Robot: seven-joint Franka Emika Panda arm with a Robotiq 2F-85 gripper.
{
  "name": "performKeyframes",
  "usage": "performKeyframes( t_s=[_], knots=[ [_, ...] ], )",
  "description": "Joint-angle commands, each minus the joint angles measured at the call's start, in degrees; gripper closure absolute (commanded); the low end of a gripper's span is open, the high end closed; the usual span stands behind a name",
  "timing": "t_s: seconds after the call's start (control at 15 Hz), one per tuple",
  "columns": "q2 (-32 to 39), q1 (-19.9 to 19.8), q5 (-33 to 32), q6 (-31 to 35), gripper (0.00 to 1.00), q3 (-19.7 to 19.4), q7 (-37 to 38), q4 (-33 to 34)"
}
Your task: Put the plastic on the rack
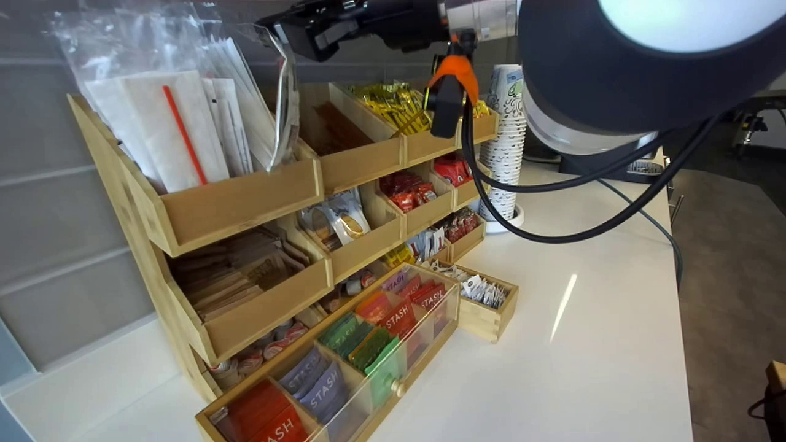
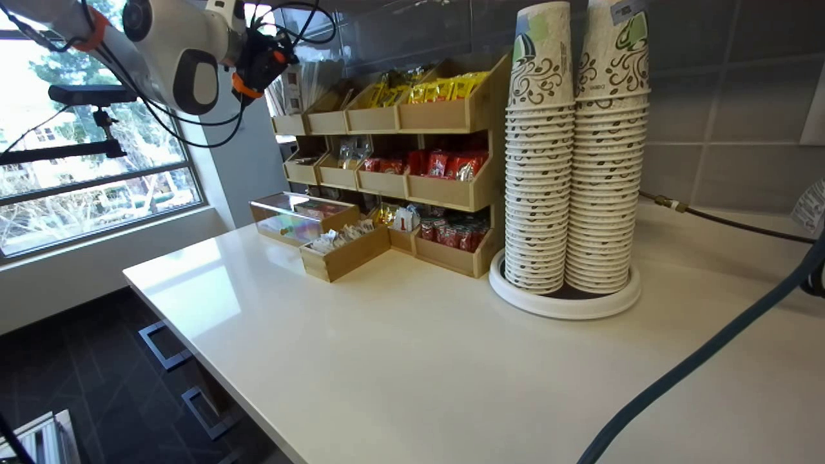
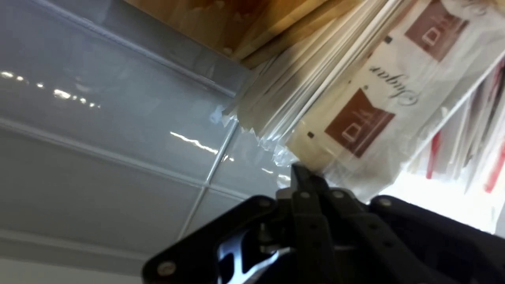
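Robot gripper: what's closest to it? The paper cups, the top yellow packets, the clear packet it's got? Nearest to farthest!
In an exterior view, from the gripper:
1. Clear packet: in its grip.
2. Top yellow packets: along the rack.
3. Paper cups: beyond its end.

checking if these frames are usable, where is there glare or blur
In both exterior views, bright glare on the counter; in an exterior view, a partly washed-out window; in the wrist view, glints on the tiles and a dark, slightly blurred hand.

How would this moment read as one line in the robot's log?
gripper: closed on plastic packet | place: at top tier of rack, beside other packets | resting on rack: unclear
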Motion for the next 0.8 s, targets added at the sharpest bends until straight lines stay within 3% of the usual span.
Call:
performKeyframes(
  t_s=[0.0,0.73],
  knots=[
    [1.5,2.3,6.8,2.4,1.00,-1.1,-3.2,3.3],
    [5.3,6.9,18.7,9.1,1.00,-0.9,-9.3,8.6]
  ],
)
